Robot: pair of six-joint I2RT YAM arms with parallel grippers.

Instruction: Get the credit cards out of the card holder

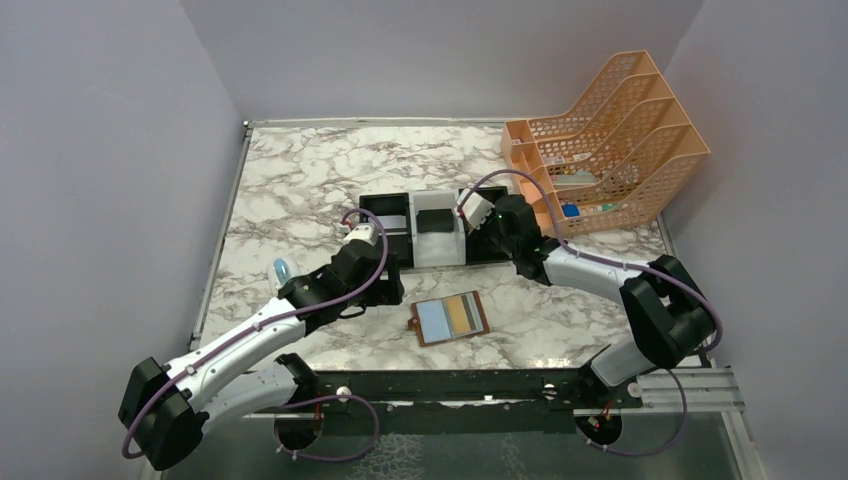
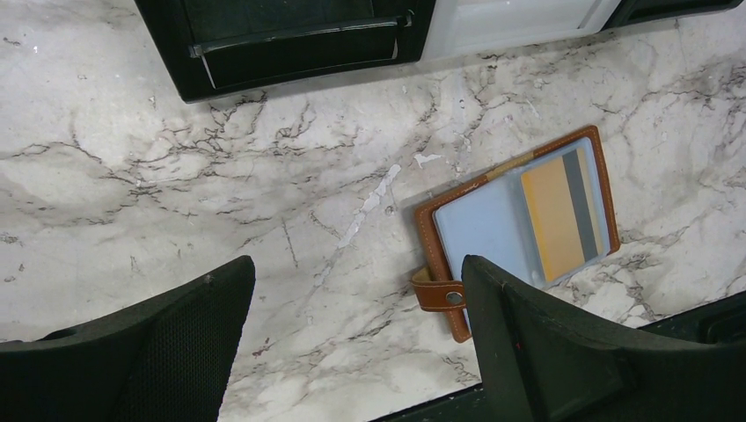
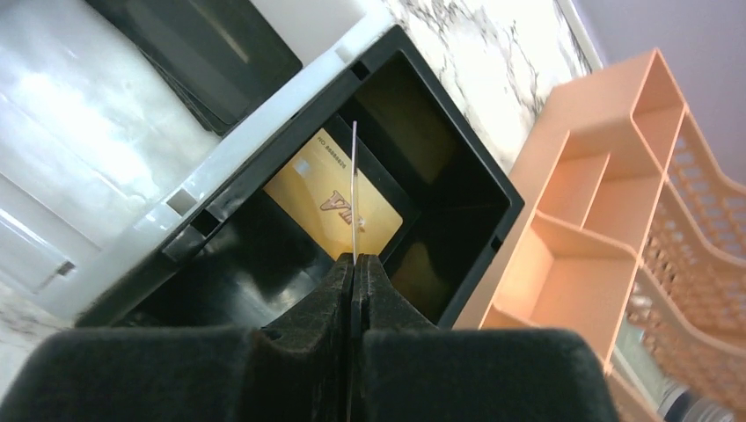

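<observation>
Right claw [image 3: 354, 264] pinched shut on thin card [image 3: 354, 176], edge-on over tray [image 3: 220, 189] right compartment, above gold card [image 3: 325, 202]. Risk: skewed release, card props against tray wall. Card holder [image 2: 515, 233] lies open on tabletop [image 2: 264, 193] in front of tray. Left claw [image 2: 354, 290] near it, wide open, empty.

The left arm [image 1: 240, 345] reaches forward and inward from its base, elbow low, wrist tipped so the left tool [image 2: 356, 264] looks down on the bench [image 2: 264, 193]. Its two black fingers [image 2: 176, 343] stand wide apart and hold nothing. The right arm [image 1: 590, 270] bends sharply at the elbow and stretches leftward and away. The right tool [image 3: 354, 262] has its jaws pressed together, pinching a thin card [image 3: 354, 185] seen edge-on.
</observation>
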